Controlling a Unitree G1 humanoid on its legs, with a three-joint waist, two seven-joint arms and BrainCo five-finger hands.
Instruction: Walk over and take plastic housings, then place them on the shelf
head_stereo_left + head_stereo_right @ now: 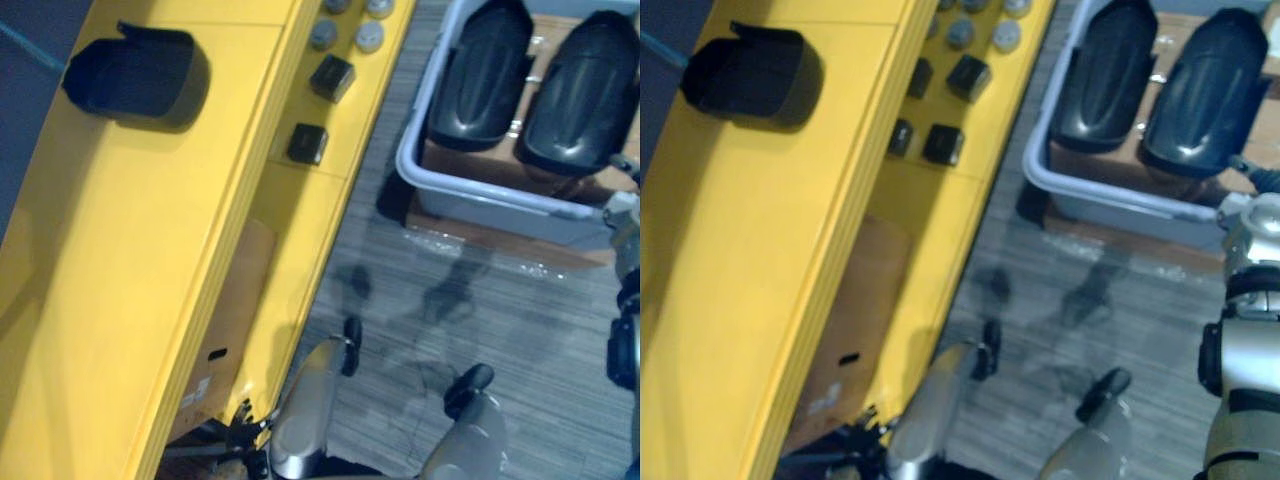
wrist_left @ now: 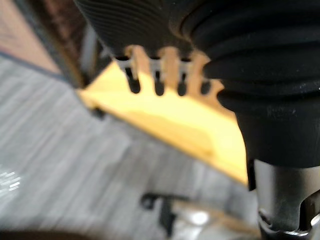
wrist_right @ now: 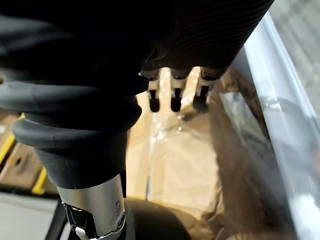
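Two glossy black plastic housings (image 1: pixel 480 75) lie in the grey bin (image 1: pixel 470 185) at two o'clock (likely stiff, light, slippery: grip across a rim), right robot hand (image 3: pixel 172 97) and left robot hand (image 2: pixel 159 82) both slack-fingered, empty.

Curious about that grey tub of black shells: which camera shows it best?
Right eye view: the grey tub shows its near rim and both black shells. Left eye view nearly matches. Right wrist view catches a stretch of rim; left wrist view faces the yellow shelf.
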